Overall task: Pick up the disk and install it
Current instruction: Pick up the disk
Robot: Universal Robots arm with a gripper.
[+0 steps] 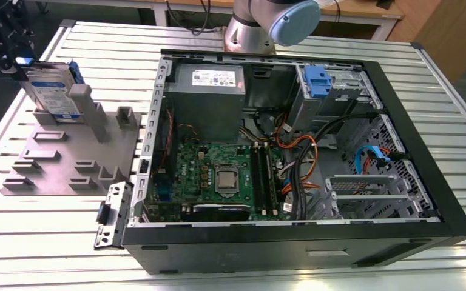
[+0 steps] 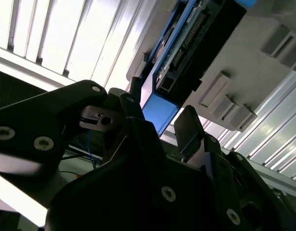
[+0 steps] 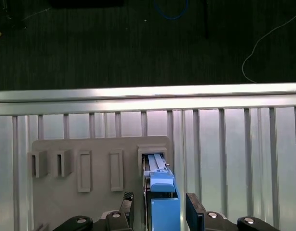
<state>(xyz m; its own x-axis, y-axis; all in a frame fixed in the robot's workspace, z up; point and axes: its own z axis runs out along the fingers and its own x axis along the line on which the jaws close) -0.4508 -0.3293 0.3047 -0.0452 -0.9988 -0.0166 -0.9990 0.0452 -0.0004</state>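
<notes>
"Blue plastic between your fingers, was it? Were you holding it?"

"No. My gripper (image 3: 160, 196) was partly open, with one of my fingers (image 3: 128, 207) on each side of the disk (image 3: 162, 211). In the first wrist view a gap showed on both sides, so I gripped nothing."

"Where was the disk, then?"

"It stood on edge in a raised socket at a corner of the grey fixture plate (image 3: 56, 202), and its end rose up between my fingertips. In the second wrist view the blue carrier frame (image 2: 160, 113) sat right between them, and further along I could see the green circuit board (image 2: 184, 45) on the disk's face (partly in shadow)."

"And the plate itself?"

"It lay on the slatted metal table (image 1: 55, 242), at the exterior view's left, just beside the open computer case (image 1: 298, 236). The disk was at the plate's far corner, close against a tall grey post (image 1: 79, 100), with its white-and-blue label in plain sight."

"Anything of note in the case?"

"It lay on its side with the motherboard showing, and a blue caddy (image 1: 317, 82) sat in a bay at the far end. My arm (image 1: 253, 30) rose behind it."
</notes>
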